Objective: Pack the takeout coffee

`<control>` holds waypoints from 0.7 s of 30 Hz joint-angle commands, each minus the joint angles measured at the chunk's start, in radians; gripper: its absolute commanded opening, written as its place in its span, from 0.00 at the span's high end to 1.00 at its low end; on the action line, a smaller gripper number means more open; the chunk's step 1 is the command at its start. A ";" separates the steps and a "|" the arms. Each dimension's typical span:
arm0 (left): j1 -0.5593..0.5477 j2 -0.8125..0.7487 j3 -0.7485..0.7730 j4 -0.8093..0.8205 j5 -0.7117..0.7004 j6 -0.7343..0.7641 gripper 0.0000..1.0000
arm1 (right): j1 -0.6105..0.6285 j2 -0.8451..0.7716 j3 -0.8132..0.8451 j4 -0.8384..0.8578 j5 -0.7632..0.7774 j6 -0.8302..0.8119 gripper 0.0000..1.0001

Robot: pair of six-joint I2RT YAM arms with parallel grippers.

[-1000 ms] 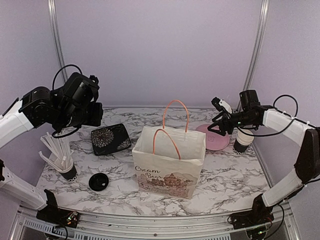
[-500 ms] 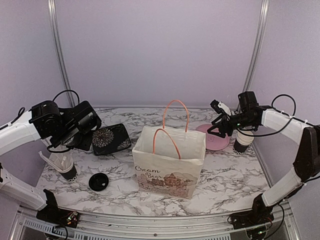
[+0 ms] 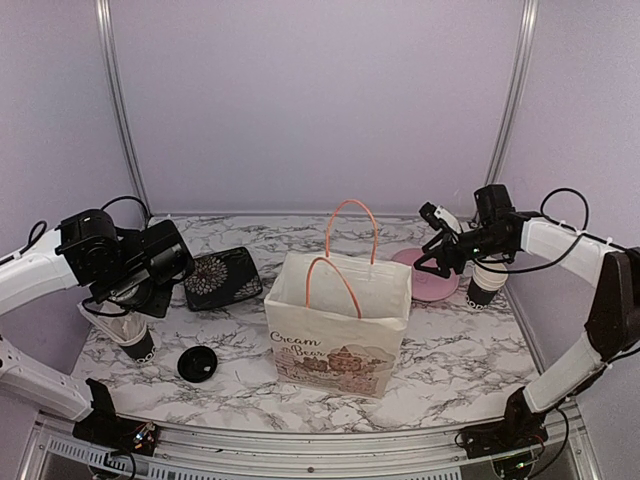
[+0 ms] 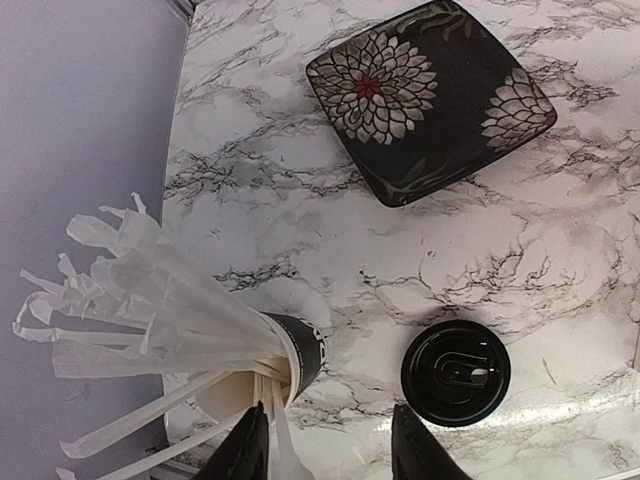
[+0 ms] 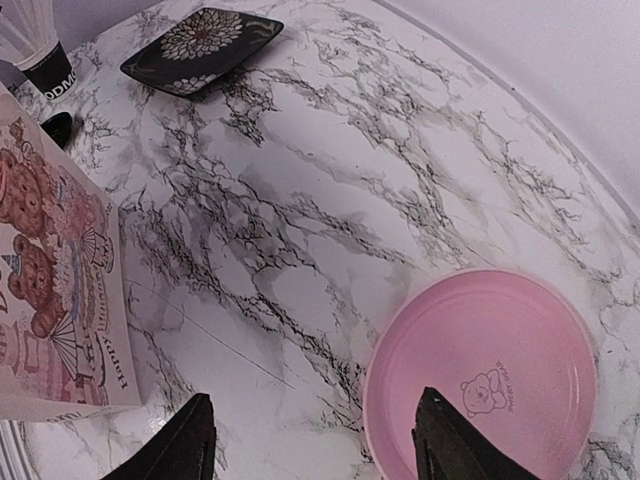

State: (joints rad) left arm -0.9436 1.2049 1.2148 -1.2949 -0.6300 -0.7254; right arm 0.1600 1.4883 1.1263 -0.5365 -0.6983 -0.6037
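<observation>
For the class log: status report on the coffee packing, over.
Left end effector open, by straw cup; right end effector open, near pink plate. Coffee cup beside plate, lid loose on table. Bag mouth unobstructed.

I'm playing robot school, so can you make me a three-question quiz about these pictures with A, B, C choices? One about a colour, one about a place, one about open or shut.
1. What colour handles has the paper bag? A blue; B green; C orange.
2. Where is the black lid? A in the bag; B on the marble table beside the cup of straws; C on a shelf.
3. The right end effector is: A open; B shut on the lid; C shut on the bag.

Answers: C, both loops are orange. B, the left wrist view shows it flat by that cup. A, its fingers stand apart with nothing between.
</observation>
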 commanded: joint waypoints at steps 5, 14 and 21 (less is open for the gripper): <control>0.003 0.010 0.008 -0.144 -0.026 -0.071 0.67 | 0.017 0.015 0.024 -0.017 -0.011 -0.015 0.34; 0.003 0.032 0.087 -0.112 -0.042 -0.035 1.00 | 0.027 0.018 0.026 -0.019 0.000 -0.018 0.34; 0.002 0.031 0.175 -0.123 -0.107 -0.037 1.00 | 0.032 0.024 0.026 -0.020 0.003 -0.021 0.34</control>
State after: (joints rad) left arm -0.9436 1.2392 1.3376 -1.3922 -0.6720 -0.7658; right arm 0.1806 1.4960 1.1263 -0.5407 -0.6975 -0.6083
